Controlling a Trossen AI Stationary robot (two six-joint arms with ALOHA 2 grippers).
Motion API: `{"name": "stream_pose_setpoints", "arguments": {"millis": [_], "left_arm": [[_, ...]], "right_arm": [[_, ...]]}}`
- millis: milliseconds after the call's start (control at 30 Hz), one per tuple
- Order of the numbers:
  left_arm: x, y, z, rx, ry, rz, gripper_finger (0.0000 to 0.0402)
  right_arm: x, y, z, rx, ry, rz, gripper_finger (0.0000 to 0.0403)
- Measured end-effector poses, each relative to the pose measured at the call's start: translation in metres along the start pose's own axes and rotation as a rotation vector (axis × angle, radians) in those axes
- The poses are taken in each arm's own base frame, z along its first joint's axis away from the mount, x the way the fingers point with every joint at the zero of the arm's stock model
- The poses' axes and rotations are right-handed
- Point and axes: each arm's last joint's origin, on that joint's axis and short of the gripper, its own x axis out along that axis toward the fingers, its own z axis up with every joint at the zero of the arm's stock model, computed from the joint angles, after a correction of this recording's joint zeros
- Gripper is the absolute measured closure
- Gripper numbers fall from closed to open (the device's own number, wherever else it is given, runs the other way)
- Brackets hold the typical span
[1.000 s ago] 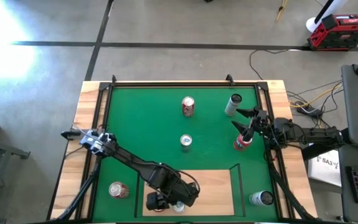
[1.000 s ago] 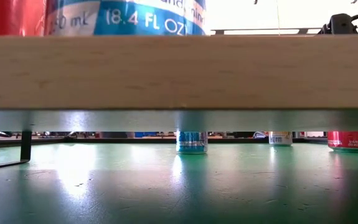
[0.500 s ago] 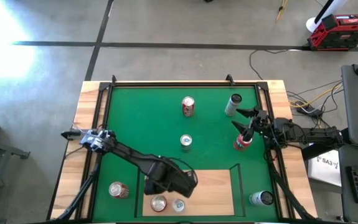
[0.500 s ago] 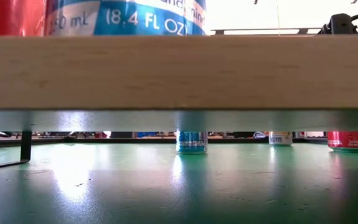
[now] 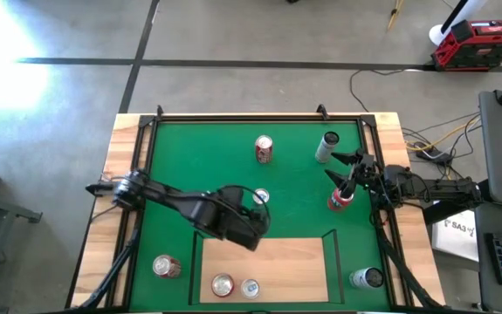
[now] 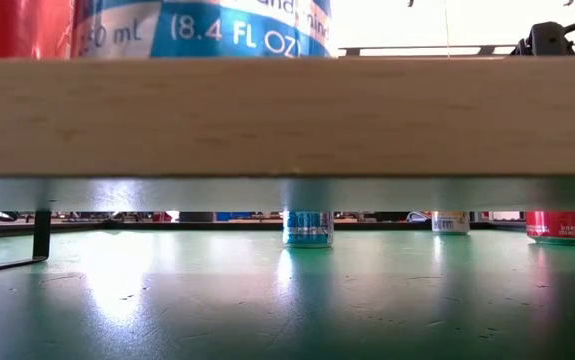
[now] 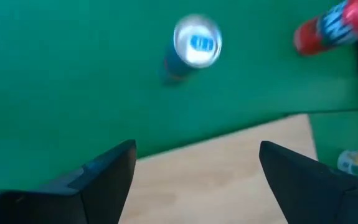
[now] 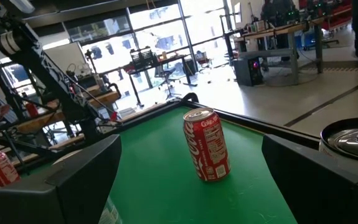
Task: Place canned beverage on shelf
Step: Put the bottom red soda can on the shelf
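With two cans (image 5: pixel 235 285) standing on the shelf (image 5: pixel 294 266), the left claw (image 7: pixel 194 163) hangs spread and empty; six cans remain on the tabletop (image 5: pixel 207 166).

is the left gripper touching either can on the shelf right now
Apart. The high view shows the left gripper over the green mat, clear wood between it and the red can and blue can on the shelf.

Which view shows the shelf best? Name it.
The high view: the whole shelf lies in sight, two cans on it. The low view shows only its front edge; the left wrist view, one corner; the right wrist view, none.
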Motion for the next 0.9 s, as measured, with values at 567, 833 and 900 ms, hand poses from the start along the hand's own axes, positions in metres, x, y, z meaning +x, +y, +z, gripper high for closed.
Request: {"name": "stream_pose_setpoints", "arguments": {"millis": [567, 833, 900], "left_arm": [[-0.01, 0.152, 0.022, -0.506, 0.242, 0.331, 0.0078], [-0.003, 0.189, -0.004, -0.614, 0.295, 0.386, 0.0078], [0.0, 0.194, -0.013, -0.659, 0.307, 0.408, 0.0078]], "right_arm": [[0.0, 0.0, 0.0, 0.0, 0.0, 0.0, 0.0022], [0.0, 0.0, 0.0, 0.0, -0.001, -0.001, 0.0022], [0.0, 0.0, 0.0, 0.0, 0.0, -0.001, 0.0022]]}}
